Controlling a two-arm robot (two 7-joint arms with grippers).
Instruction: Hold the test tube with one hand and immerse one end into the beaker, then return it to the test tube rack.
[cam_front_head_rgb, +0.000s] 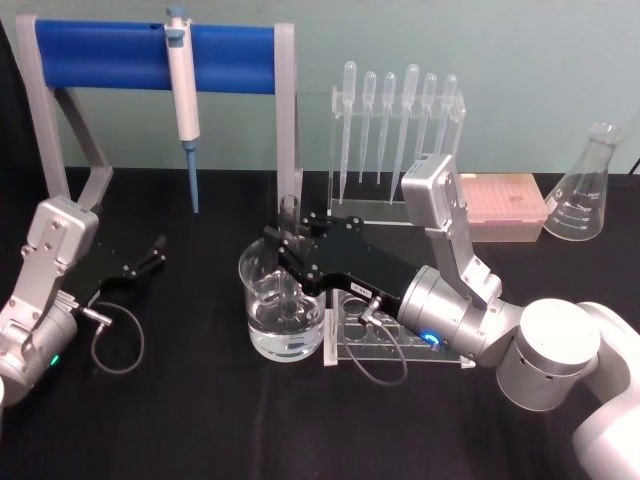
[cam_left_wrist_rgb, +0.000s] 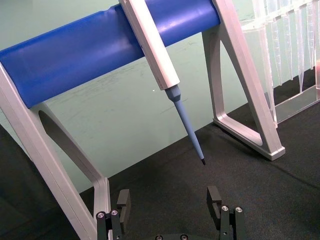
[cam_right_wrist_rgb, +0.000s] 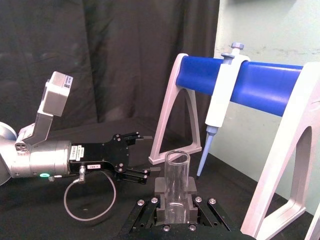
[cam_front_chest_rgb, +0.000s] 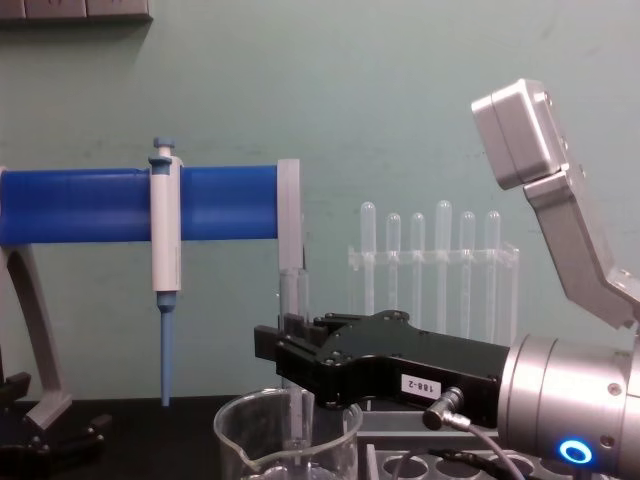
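Observation:
My right gripper (cam_front_head_rgb: 288, 245) is shut on the test tube (cam_front_head_rgb: 290, 212), a clear glass tube held upright over the beaker (cam_front_head_rgb: 262, 322). The tube's lower end reaches down inside the beaker, which holds clear liquid. From the side, the test tube (cam_front_chest_rgb: 291, 295) rises above the right gripper (cam_front_chest_rgb: 290, 345) and continues down into the beaker (cam_front_chest_rgb: 250, 435). In the right wrist view the test tube (cam_right_wrist_rgb: 177, 172) stands clamped between the black fingers (cam_right_wrist_rgb: 161, 189). My left gripper (cam_front_head_rgb: 150, 255) rests open on the black table at the left, empty; its fingers (cam_left_wrist_rgb: 123, 204) stand apart.
A white-and-blue pipettor (cam_front_head_rgb: 183, 90) hangs from a blue-barred stand (cam_front_head_rgb: 100, 55) at the back left. A rack of plastic pipettes (cam_front_head_rgb: 395, 130) stands behind the beaker. A clear tube rack (cam_front_head_rgb: 350, 335) lies under my right arm. A pink tip box (cam_front_head_rgb: 500, 205) and a flask (cam_front_head_rgb: 585, 190) sit back right.

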